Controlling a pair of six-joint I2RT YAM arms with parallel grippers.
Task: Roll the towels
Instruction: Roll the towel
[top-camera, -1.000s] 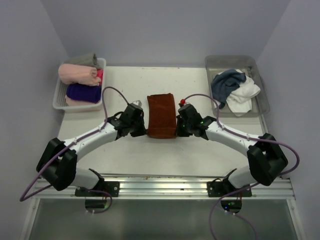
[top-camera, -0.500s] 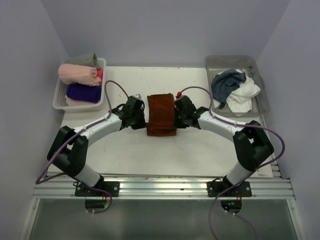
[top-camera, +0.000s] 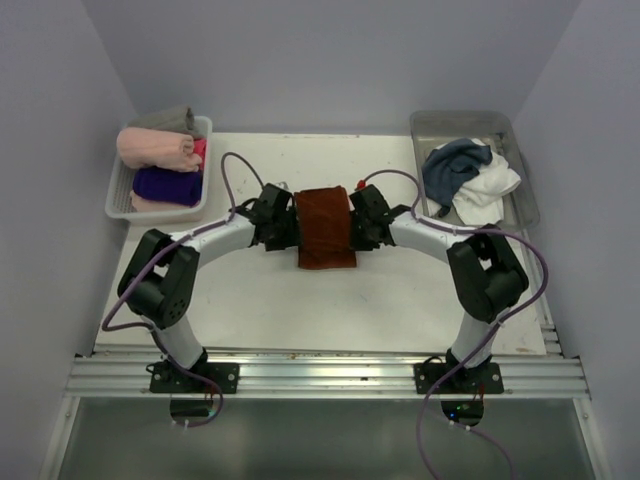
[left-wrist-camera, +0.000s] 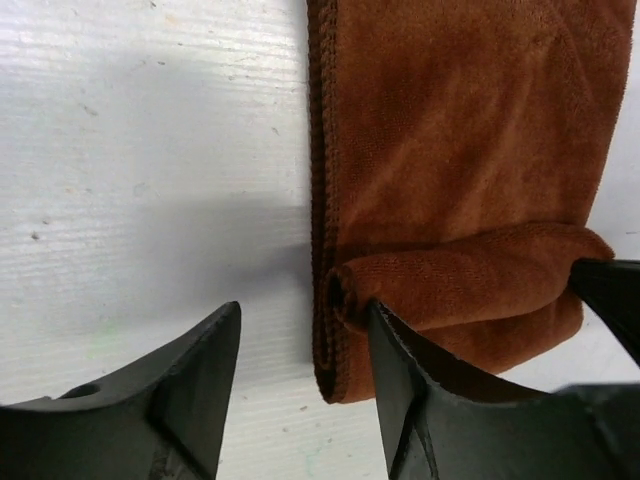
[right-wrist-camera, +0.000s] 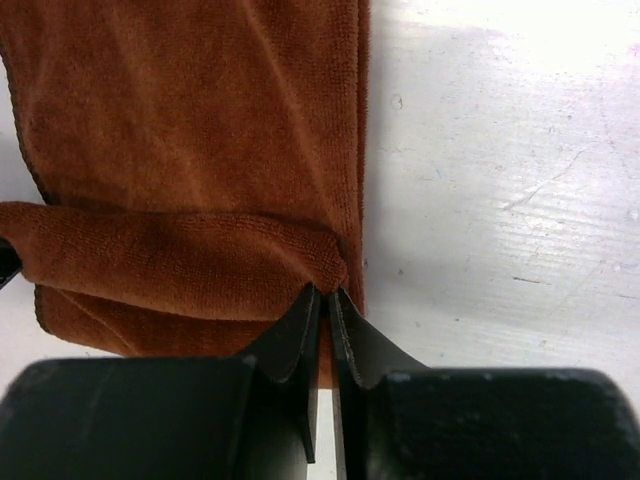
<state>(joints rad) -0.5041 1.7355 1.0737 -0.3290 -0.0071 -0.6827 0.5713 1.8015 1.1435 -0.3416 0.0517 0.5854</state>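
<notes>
Rust-brown towel: soft terry with a short nap and stitched hems, a long rectangle lying flat at the middle of the table. Part of it is turned into a tight tube that lies crosswise on the flat part. The table top is white, matt and lightly scuffed, with finely ridged streaks. Pale lavender-grey walls close it in on three sides. At the table's far left corner stands a white slotted basket holding a pale pink cloth cylinder and a deep purple cloth cylinder. At the table's far right corner, a clear plastic tray holds the crumpled slate-blue towel and white towel. Left gripper: black jaws spread; one end of the tube sits between them, close against one finger and not clamped. Right gripper: jaws pressed nearly together, tips touching the tube's other end; I cannot tell whether any cloth is nipped.
</notes>
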